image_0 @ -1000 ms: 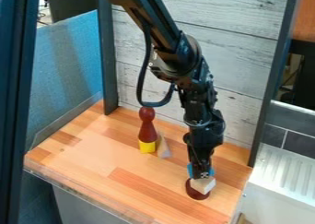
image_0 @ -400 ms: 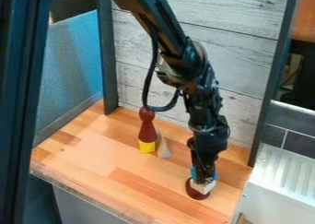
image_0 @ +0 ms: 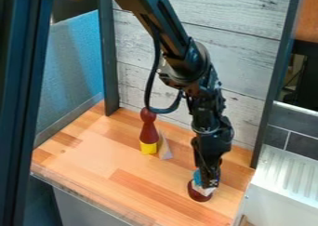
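- One black gripper (image_0: 209,179) hangs down right over the dark red round piece (image_0: 197,196), which sits on the counter (image_0: 124,192)
- pale block (image_0: 204,190) is on top of that round piece, blue bit (image_0: 197,177) just above it, right by the jaws
- can't tell how far open the jaws are or if they've got hold of anything, tbh
- dark red pin (image_0: 148,127) on a yellow block (image_0: 148,148), well behind and left of the round piece

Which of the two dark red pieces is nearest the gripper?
The low round one, beneath the gripper and pale block; the tall one has yellow at its foot.
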Robot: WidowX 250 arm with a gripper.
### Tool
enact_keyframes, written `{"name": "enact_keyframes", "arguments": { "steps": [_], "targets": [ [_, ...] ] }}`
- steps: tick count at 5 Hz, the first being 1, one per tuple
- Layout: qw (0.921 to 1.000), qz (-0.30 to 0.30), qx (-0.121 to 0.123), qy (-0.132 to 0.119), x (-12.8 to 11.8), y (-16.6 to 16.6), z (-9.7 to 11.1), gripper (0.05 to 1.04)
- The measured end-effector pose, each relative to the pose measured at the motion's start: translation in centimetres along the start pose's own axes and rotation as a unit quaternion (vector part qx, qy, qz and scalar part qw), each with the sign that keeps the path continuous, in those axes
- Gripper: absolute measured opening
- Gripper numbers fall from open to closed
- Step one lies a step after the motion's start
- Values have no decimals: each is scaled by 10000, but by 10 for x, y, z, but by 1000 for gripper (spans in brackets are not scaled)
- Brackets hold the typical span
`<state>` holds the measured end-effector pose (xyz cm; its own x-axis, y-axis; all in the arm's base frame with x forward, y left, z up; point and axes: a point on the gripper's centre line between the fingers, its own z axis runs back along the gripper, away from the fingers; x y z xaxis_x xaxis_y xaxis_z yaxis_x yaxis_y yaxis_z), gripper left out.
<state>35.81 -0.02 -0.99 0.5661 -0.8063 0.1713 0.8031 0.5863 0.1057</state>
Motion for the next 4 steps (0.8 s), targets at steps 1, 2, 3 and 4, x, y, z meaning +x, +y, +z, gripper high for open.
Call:
{"name": "enact_keyframes", "arguments": {
  "steps": [1,2,3,4],
  "targets": [
    [10000,55,-3,-74,2,0,0,1006],
    [9997,129,-77,-166,3,-1,0,1001],
    [9990,360,-61,-252,-2,6,15,1000],
    [9932,1019,411,-374,-10,26,59,1000]
  ]
}}
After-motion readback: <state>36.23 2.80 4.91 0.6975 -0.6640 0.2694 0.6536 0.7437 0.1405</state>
